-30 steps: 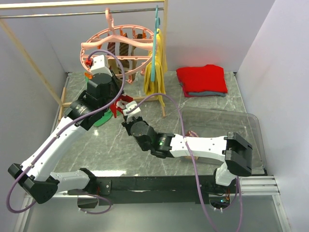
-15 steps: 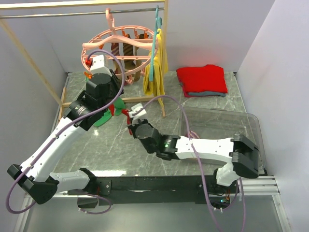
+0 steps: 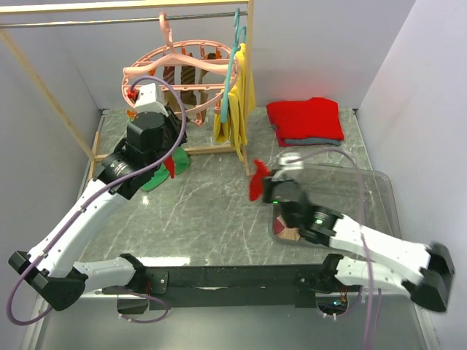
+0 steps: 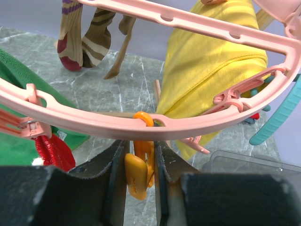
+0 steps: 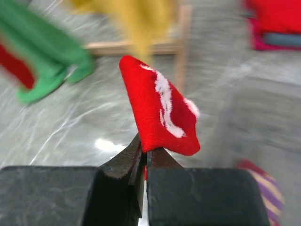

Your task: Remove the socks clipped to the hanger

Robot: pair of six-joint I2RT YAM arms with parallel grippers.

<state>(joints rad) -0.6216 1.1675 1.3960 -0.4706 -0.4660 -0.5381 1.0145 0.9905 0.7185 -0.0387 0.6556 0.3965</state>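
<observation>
left claw [image 4: 140,155] reaches up, pinching an orange clip [image 4: 136,176]; right claw [image 5: 144,154] extended, grips red sock [image 5: 157,108].

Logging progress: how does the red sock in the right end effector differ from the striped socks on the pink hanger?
The red sock is red with white trim; the striped socks are tan with brown bands. The red sock is off the hanger, pinched in the shut right end effector; the striped socks hang from it. Both are small socks.
</observation>
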